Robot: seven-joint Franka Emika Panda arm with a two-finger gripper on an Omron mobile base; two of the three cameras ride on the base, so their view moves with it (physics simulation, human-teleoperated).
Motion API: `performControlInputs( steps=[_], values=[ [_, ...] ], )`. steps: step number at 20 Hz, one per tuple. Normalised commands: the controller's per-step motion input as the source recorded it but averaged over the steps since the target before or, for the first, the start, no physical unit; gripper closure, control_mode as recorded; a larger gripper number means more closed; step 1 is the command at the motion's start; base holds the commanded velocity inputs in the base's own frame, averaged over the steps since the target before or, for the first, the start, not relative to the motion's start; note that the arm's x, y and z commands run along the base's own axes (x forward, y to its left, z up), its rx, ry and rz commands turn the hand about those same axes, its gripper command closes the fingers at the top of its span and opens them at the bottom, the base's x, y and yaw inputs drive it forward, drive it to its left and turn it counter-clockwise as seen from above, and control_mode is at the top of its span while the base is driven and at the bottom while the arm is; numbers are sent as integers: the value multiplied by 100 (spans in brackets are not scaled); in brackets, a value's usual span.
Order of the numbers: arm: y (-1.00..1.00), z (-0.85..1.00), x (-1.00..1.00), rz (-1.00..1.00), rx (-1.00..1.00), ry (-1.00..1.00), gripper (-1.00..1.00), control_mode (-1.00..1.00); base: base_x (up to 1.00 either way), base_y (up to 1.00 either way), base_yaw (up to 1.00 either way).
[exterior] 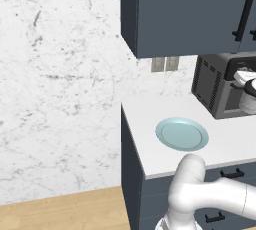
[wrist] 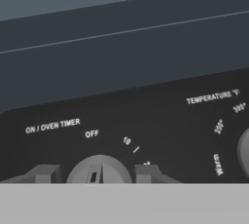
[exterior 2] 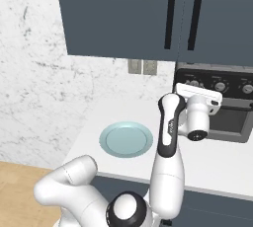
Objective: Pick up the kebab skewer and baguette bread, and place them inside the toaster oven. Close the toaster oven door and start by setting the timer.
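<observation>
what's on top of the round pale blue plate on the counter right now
Nothing shows on the round pale blue plate; its whole face is bare on the white counter. What lies inside the dark grey toaster oven cannot be seen.

Matt black control strip (wrist: 146, 121); glossy pale-blue plate (exterior: 182, 134); smooth white worktop (exterior: 145, 119); veined marble wall (exterior: 55, 74); wood floor (exterior: 60, 211)

You see the boxy dark grey toaster oven (exterior: 216, 90) with its slotted vent side standing on the white counter, right of the pale blue plate. Its glass-windowed door (exterior 2: 228, 121) is shut. The round grey timer knob (wrist: 98, 170) on its black control strip points just right of OFF.
</observation>
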Motion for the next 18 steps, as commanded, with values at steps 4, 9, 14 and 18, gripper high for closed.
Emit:
performControlInputs(
  steps=[4, 9, 14, 18],
  values=[
    [8, 0, 18, -11, 14, 0, 100, -100, 0, 0, 0],
    [4, 0, 14, -12, 13, 0, 100, -100, 0, 0, 0],
    [0, 0, 1, -11, 11, 0, 100, -100, 0, 0, 0],
    [0, 0, 0, -9, 12, 0, 100, -100, 0, 0, 0]
  ],
)
